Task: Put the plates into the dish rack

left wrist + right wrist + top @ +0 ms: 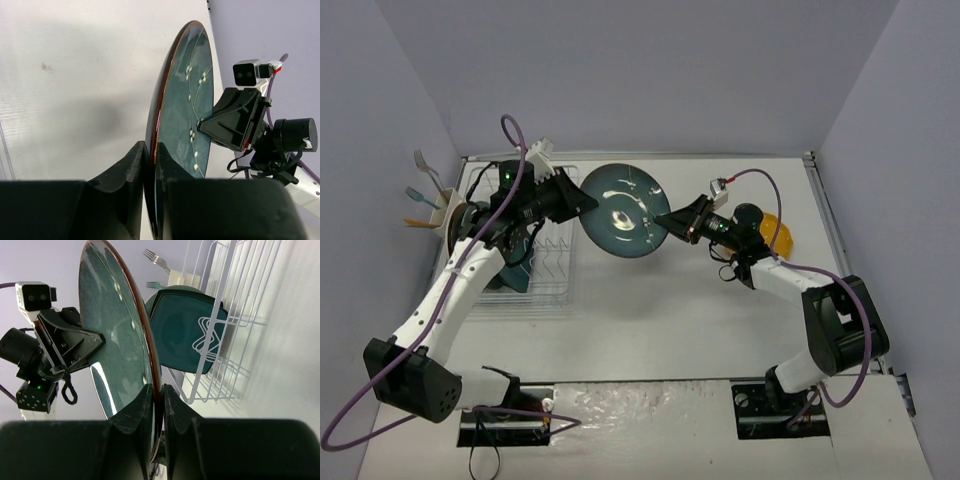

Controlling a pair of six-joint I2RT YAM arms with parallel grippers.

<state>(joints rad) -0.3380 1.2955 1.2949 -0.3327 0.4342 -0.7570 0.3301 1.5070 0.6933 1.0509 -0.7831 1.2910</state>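
One round blue-grey plate point(620, 212) is held up just right of the dish rack point(555, 285). The left jaws grip its left rim, the right jaws its right rim. The desk point(670, 320) stretches wide in front. One teal square plate point(520, 268) stands in the rack; one yellow plate point(780, 232) lies far right
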